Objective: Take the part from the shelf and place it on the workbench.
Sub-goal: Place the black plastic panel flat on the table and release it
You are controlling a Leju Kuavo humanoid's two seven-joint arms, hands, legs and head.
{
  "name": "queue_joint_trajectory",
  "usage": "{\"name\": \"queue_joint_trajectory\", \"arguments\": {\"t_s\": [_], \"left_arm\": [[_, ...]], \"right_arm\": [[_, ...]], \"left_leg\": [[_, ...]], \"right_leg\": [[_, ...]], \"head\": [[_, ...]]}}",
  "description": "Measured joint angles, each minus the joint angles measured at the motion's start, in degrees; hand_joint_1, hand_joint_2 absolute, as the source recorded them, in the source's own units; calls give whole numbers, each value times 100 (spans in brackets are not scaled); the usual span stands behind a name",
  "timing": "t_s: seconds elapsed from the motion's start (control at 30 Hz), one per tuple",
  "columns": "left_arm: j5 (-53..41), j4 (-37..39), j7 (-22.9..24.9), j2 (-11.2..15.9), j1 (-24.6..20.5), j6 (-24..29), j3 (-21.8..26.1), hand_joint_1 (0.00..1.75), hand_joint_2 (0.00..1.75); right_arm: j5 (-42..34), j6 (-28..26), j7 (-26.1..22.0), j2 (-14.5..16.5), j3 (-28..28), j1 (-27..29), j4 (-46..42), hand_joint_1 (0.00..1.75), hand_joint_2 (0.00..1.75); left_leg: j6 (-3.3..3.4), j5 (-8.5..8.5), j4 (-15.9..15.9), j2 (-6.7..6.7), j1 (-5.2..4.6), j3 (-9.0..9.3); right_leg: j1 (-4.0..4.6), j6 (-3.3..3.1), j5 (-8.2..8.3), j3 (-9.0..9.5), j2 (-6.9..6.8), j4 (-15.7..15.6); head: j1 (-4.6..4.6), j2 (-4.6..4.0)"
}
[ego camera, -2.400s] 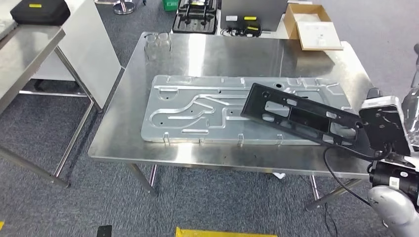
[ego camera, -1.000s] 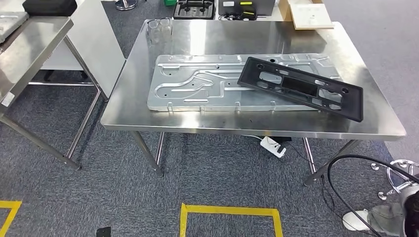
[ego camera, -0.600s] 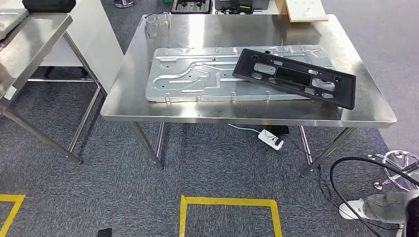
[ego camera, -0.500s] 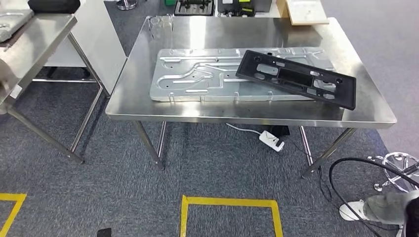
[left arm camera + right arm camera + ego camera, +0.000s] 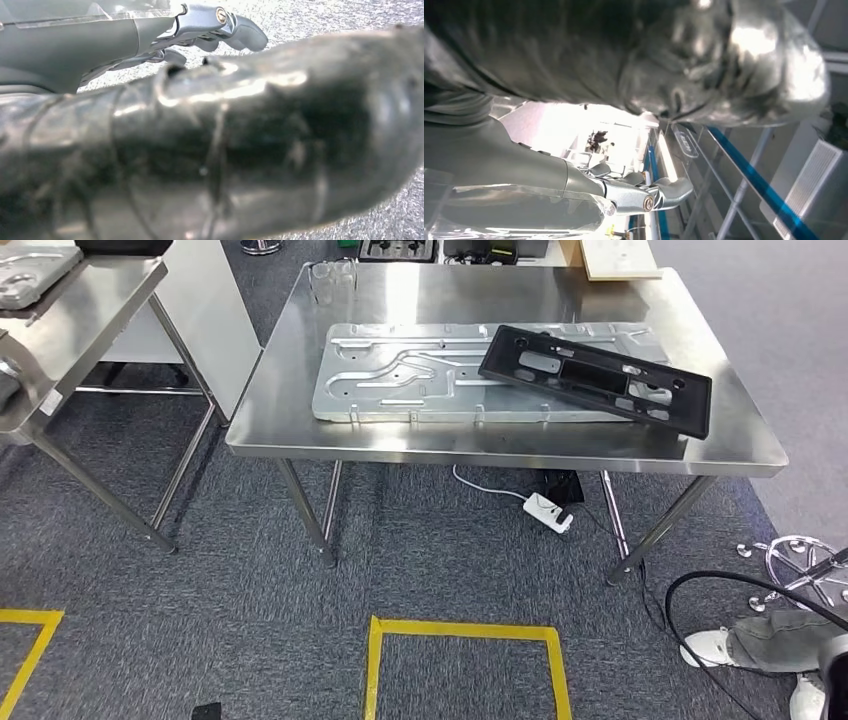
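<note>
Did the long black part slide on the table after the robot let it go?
No. The black part lies across the right end of the silver plate just as before; the camera backed away, so everything shifted together.

My right hand [image 5: 644, 197] let go of the part [image 5: 595, 378] and pulled off the worktop [image 5: 500, 445]. Part now lies flat across the plate [image 5: 400, 375], nothing in my fingers [image 5: 674, 189]. I backed away, so my view shifted; floor tape [image 5: 465, 630] came in.
</note>
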Motion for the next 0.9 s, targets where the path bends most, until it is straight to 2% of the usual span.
{"name": "queue_joint_trajectory", "arguments": {"t_s": [0.03,0.07,0.1,0.17,0.2,0.23,0.27,0.3,0.33,0.37,0.4,0.43,0.47,0.53,0.57,0.6,0.63,0.7,0.73,0.77,0.8,0.83,0.87,0.9], "left_arm": [[-22,0,1,1,3,-1,0,0,0],[-48,0,0,2,7,-3,0,0,0],[-72,0,-1,2,9,-8,0,0,0],[-97,0,-7,2,10,-19,0,0,0],[-103,0,-11,0,10,-24,0,0,0],[-107,0,-16,-3,10,-27,0,0,0],[-112,0,-23,-6,9,-31,0,0,0],[-118,0,-31,-10,6,-37,0,0,0],[-126,0,-37,-12,2,-43,0,0,0],[-136,0,-44,-13,-5,-49,0,0,0],[-146,0,-49,-13,-14,-54,0,0,0],[-155,0,-54,-12,-23,-56,0,0,0],[-164,0,-55,-11,-30,-56,0,0,0],[-178,0,-47,-18,-27,-49,0,0,0],[-190,0,-38,-23,-23,-43,0,0,0],[-201,0,-29,-28,-19,-36,0,0,0],[-211,0,-22,-32,-18,-30,0,0,0],[-223,0,-15,-31,-21,-20,0,0,0],[-225,0,-14,-31,-21,-17,0,0,0],[-227,0,-13,-31,-20,-15,0,0,0],[-229,0,-11,-32,-17,-14,0,0,0],[-230,0,-9,-32,-15,-12,0,0,0],[-231,0,-8,-33,-14,-10,0,0,0],[-232,0,-6,-33,-14,-8,0,0,0]], "right_arm": [[-30,1,-43,3,1,-5,-1,0,0],[-63,2,-99,8,3,-9,-1,0,0],[-92,4,-160,16,9,-13,-1,0,0],[-128,7,-284,44,50,-18,-1,0,0],[-124,7,-337,67,84,-18,0,0,0],[-98,6,-387,94,123,-17,2,0,0],[-52,5,-433,122,160,-17,4,0,0],[6,5,-480,153,196,-17,6,0,0],[63,4,-531,183,233,-19,8,0,0],[104,4,-590,217,274,-21,8,0,0],[128,4,-659,258,320,-27,9,0,0],[140,4,-734,304,373,-34,13,0,0],[149,4,-806,351,429,-41,18,0,0],[198,5,-931,436,556,-52,40,0,0],[234,6,-975,468,614,-57,54,0,0],[271,6,-1008,498,672,-65,69,0,0],[300,5,-1030,527,726,-74,86,0,0],[328,4,-1050,591,838,-86,127,0,0],[330,4,-1056,618,890,-87,150,0,0],[330,4,-1062,641,939,-91,175,0,0],[330,4,-1067,661,985,-99,199,0,0],[330,5,-1074,677,1030,-113,222,0,0],[330,5,-1079,692,1074,-132,243,0,0],[330,5,-1083,706,1113,-147,261,0,0]], "left_leg": [[-33,-15,26,-7,9,-33],[-70,-115,117,-15,19,-86],[-105,-304,305,-21,32,-168],[-164,-830,945,-25,53,-378],[-180,-1011,1265,-25,60,-452],[-187,-1074,1466,-24,63,-459],[-185,-1018,1489,-25,64,-376],[-172,-877,1320,-25,63,-195],[-149,-719,982,-27,60,76],[-117,-637,568,-30,49,365],[-86,-610,198,-33,34,607],[-59,-629,-66,-37,17,754],[-37,-664,-195,-39,-2,802],[10,-601,-267,-33,2,776],[45,-543,-302,-25,13,763],[86,-477,-337,-13,28,740],[120,-411,-356,-2,39,699],[157,-308,-346,7,29,570],[154,-261,-331,7,26,495],[144,-221,-307,7,26,418],[130,-188,-272,6,30,343],[111,-163,-223,3,35,270],[89,-146,-166,0,35,200],[64,-133,-108,-4,31,138]], "right_leg": [[-7,-42,37,-38,-6,-12],[-17,-91,87,-87,-14,-21],[-27,-134,139,-148,-22,-31],[-27,-174,240,-279,-29,-28],[-24,-178,292,-346,-30,-26],[-22,-173,347,-417,-29,-22],[-20,-167,400,-482,-29,-18],[-19,-158,450,-539,-27,-14],[-17,-147,496,-591,-27,-12],[-10,-130,538,-631,-27,-11],[-6,-104,579,-660,-29,-12],[-6,-73,620,-678,-35,-17],[-9,-38,661,-688,-41,-28],[-22,34,715,-690,-50,-40],[-21,58,653,-713,-47,11],[-17,72,491,-769,-41,161],[-16,77,244,-858,-35,424],[-11,88,-253,-1057,-28,1117],[-12,99,-356,-1095,-27,1376],[-17,109,-332,-1040,-28,1454],[-24,116,-220,-882,-28,1327],[-35,120,-74,-625,-29,1006],[-41,121,-11,-350,-29,613],[-31,111,22,-149,-25,300]], "head": [[5,0],[-1,0],[-7,0],[-21,0],[-22,0],[-22,1],[-23,1],[-24,1],[-24,1],[-24,0],[-22,0],[-22,0],[-21,0],[-19,0],[-15,0],[-6,0],[3,1],[16,1],[16,1],[15,1],[16,1],[16,1],[17,0],[15,0]]}}
